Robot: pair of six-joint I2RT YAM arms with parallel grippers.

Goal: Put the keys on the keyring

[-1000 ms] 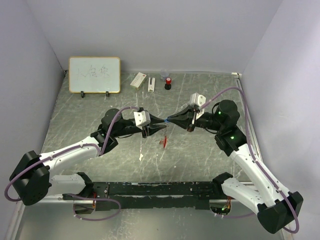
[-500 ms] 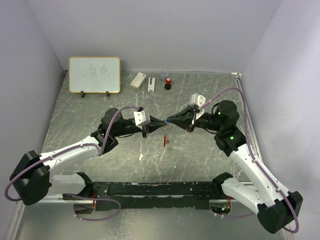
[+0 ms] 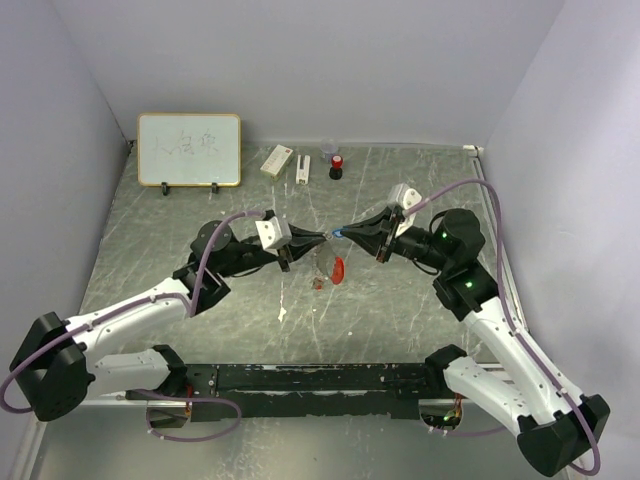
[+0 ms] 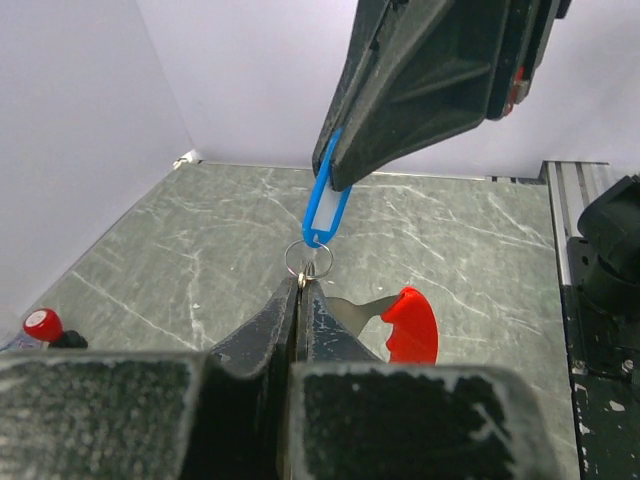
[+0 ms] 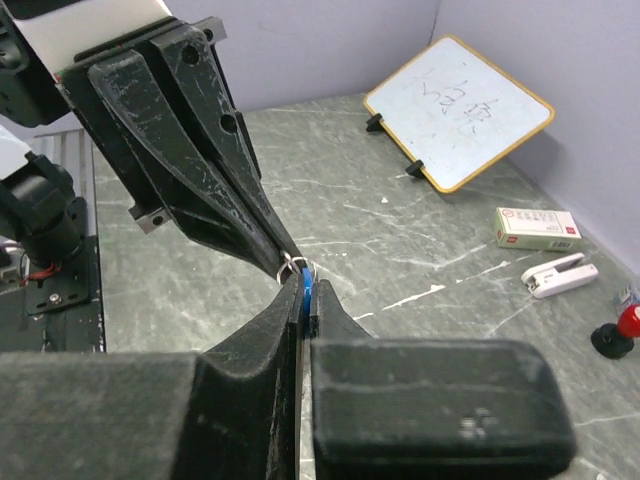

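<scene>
Both grippers meet tip to tip above the middle of the table. My right gripper (image 5: 303,285) is shut on a blue plastic tag (image 4: 325,205) with a white insert. The keyring's thin metal ring (image 4: 308,258) hangs from the tag's lower end. My left gripper (image 4: 300,285) is shut on that ring from the other side. A key with a red head (image 4: 410,325) hangs just beside the left fingers. Its silver part runs behind one finger, so its join to the ring is hidden. From above, the red key (image 3: 338,270) dangles below the two tips.
A small whiteboard (image 3: 189,149) stands at the back left. A white box (image 3: 276,160), a white clip-like piece (image 3: 302,168) and a red-and-black bottle (image 3: 337,165) lie along the back edge. A black rail (image 3: 300,378) crosses the near edge between the arm bases.
The left jaws closed onto the ring. Both gripper tips shifted slightly toward the back, and the red key rose off its low position and swung to the right.
</scene>
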